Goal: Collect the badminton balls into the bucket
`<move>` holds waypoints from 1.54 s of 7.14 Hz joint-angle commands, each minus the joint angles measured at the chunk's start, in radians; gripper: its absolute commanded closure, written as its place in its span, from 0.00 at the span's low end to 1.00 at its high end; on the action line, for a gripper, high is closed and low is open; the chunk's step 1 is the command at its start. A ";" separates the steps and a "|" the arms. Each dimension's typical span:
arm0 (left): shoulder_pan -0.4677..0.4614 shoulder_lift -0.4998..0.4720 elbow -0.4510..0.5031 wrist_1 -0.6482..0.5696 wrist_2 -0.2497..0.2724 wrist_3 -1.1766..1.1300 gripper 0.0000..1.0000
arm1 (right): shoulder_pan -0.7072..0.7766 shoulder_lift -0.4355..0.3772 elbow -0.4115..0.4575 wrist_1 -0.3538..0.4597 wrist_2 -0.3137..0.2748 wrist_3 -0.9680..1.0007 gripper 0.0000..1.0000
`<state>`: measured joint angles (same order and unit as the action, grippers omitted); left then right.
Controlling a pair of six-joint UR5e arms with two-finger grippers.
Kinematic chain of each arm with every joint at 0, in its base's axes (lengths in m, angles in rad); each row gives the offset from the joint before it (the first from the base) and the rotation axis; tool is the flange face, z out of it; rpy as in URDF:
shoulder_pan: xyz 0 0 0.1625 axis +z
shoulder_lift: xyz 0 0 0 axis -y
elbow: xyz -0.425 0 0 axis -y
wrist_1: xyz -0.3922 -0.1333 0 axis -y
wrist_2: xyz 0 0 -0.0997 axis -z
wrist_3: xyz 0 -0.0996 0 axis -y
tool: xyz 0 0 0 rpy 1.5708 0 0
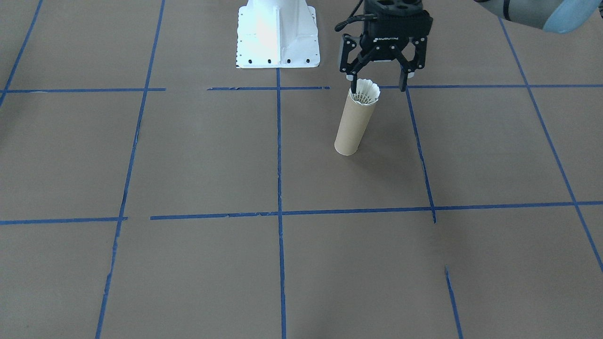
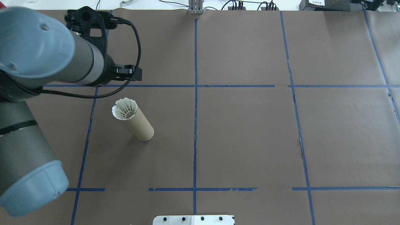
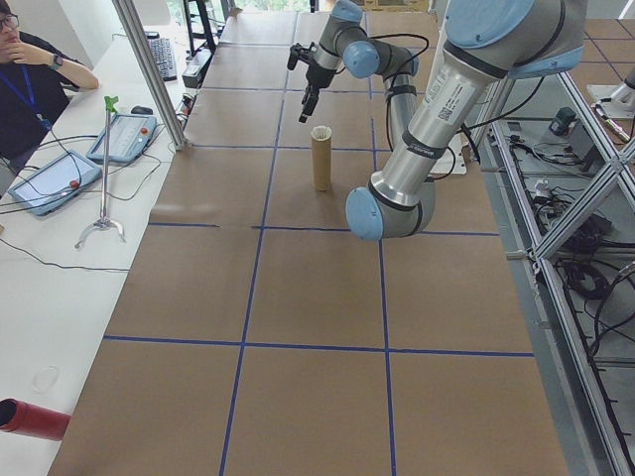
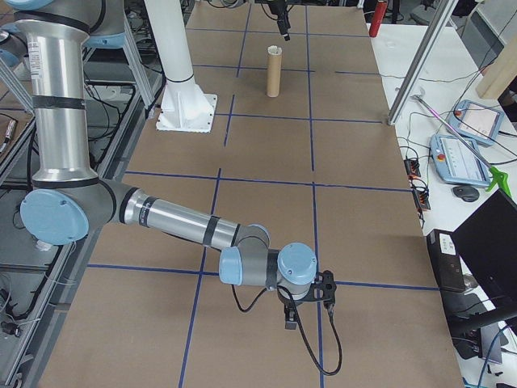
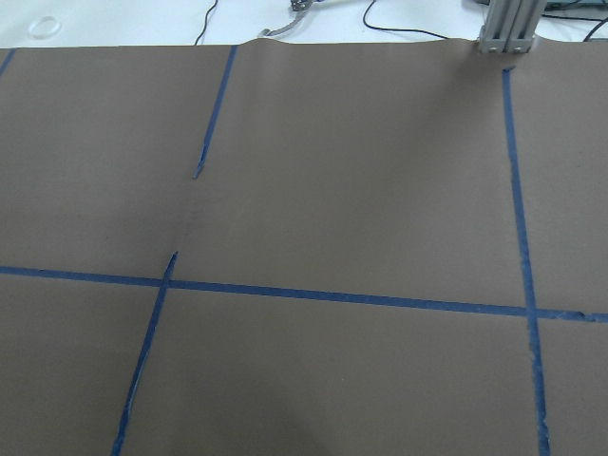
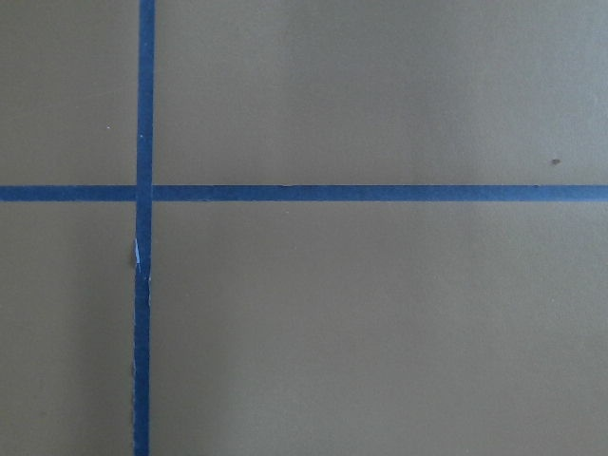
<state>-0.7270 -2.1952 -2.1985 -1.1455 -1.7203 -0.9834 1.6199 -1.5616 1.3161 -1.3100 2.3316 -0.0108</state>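
Observation:
The bucket (image 1: 352, 126) is a slim brown cardboard tube standing upright on the table. A white feather badminton ball (image 1: 367, 91) sits in its mouth with the skirt sticking out; its cork tip is hidden inside. My left gripper (image 1: 377, 85) hovers just above the tube, open, with its fingers apart from the feathers and holding nothing. From overhead, the ball (image 2: 124, 108) and the bucket (image 2: 141, 126) show, but the arm hides most of the left gripper (image 2: 126, 72). My right gripper (image 4: 307, 305) is low over the table far from the tube; I cannot tell whether it is open or shut.
The white robot base (image 1: 278, 37) stands behind the tube. Blue tape lines (image 1: 280, 212) cross the brown table. A person (image 3: 25, 84) sits at a side bench with tablets (image 3: 124, 137), beside a metal post (image 3: 149, 69).

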 commanded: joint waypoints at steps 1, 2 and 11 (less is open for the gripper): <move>-0.295 0.060 0.107 -0.028 -0.303 0.409 0.00 | 0.000 0.000 0.000 0.000 0.000 0.000 0.00; -0.440 0.092 0.200 -0.028 -0.409 0.642 0.00 | 0.000 0.000 0.000 0.000 0.000 -0.001 0.00; -0.796 0.539 0.682 -0.218 -0.638 1.164 0.00 | 0.000 0.000 0.000 0.000 0.000 -0.001 0.00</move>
<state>-1.5174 -1.7212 -1.5289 -1.3481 -2.2472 0.1804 1.6199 -1.5615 1.3162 -1.3100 2.3317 -0.0121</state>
